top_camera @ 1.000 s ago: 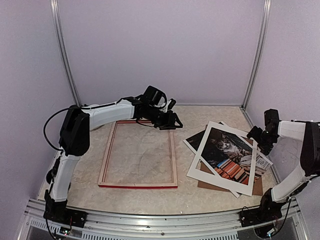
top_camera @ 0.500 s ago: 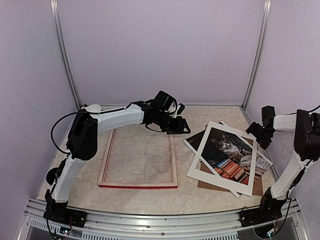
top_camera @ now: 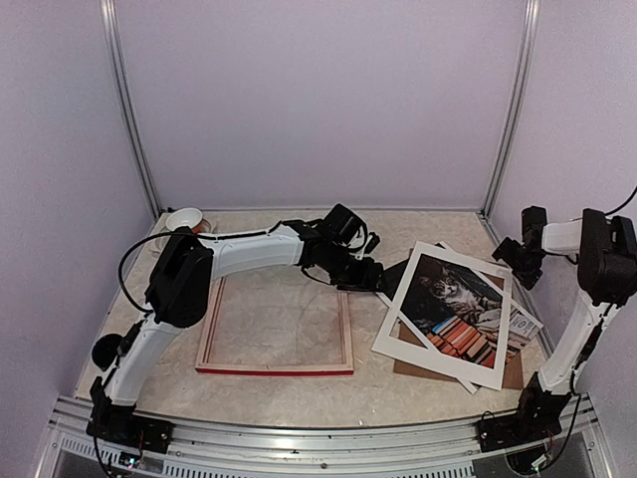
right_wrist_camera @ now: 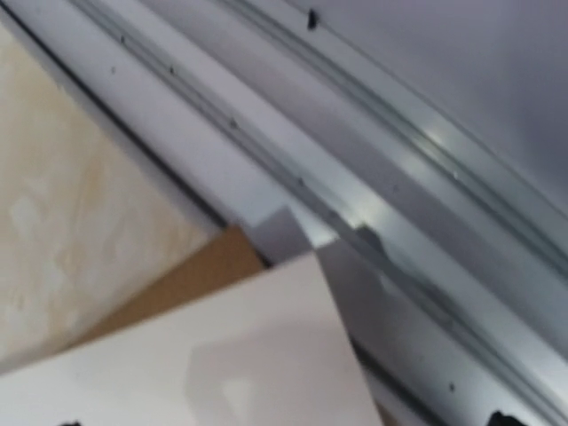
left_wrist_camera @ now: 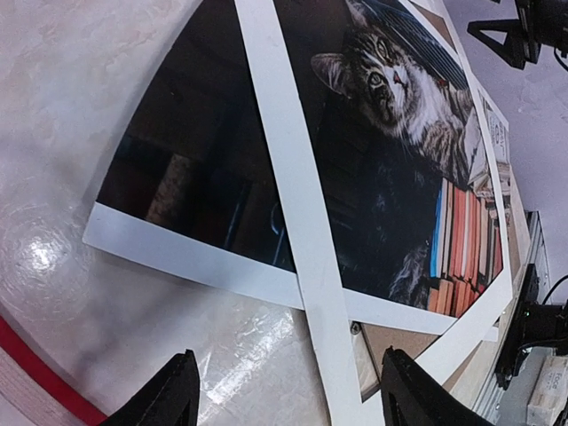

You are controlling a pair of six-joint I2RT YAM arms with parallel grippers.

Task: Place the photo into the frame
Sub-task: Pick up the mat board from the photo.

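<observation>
Frame (top_camera: 274, 368) lies flat, pale back up, near the photo's (top_camera: 450, 311) left side. Left gripper (top_camera: 370, 276) hovers near the photo's far-left edge, its 2 fingers spread, holding nothing. Right gripper (top_camera: 520, 261) hangs spread above the photo's far-right corner.

Left arm (top_camera: 259, 244) swung from frame (top_camera: 276, 369) to photo (top_camera: 448, 309) (jaws wider), right arm (top_camera: 597, 261) drawn back

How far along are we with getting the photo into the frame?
Done: the frame lies flat, pale back up, with nothing in it. In hand: nothing gripped. The left gripper hovers open beside the photo, and the right gripper is open at the far right. Left: take the photo out from under the white mat and lay it in the frame.
</observation>
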